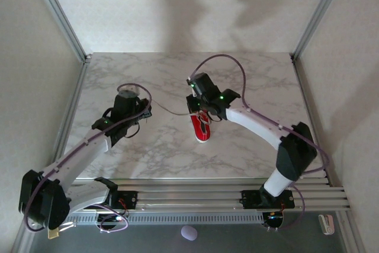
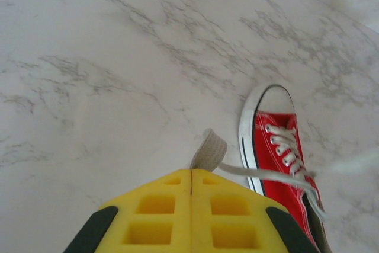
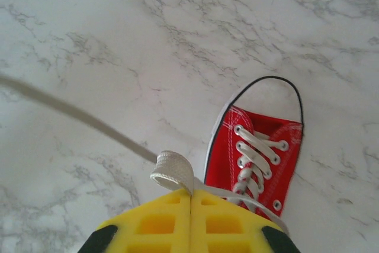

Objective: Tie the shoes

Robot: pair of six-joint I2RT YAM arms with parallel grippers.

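Observation:
The small red sneaker (image 1: 202,130) with white toe cap lies mid-table, toe toward the arm bases. My left gripper (image 1: 148,109) sits left of it, shut on a white lace (image 1: 172,112) hanging slack to the shoe. In the left wrist view the yellow fingers (image 2: 154,211) meet, and a folded bit of lace (image 2: 209,149) sticks out past the left gripper (image 2: 190,171), with the sneaker (image 2: 278,152) to the right. My right gripper (image 1: 198,111) hovers over the shoe's heel end. There the right gripper (image 3: 190,192) is shut on a lace loop (image 3: 173,170) beside the sneaker (image 3: 260,158).
The marble tabletop (image 1: 148,152) is bounded by metal frame posts (image 1: 59,13) and white side walls. Grooved rails (image 1: 195,197) run along the near edge. A small lilac object (image 1: 189,233) and a white clip (image 1: 325,223) lie below the rails.

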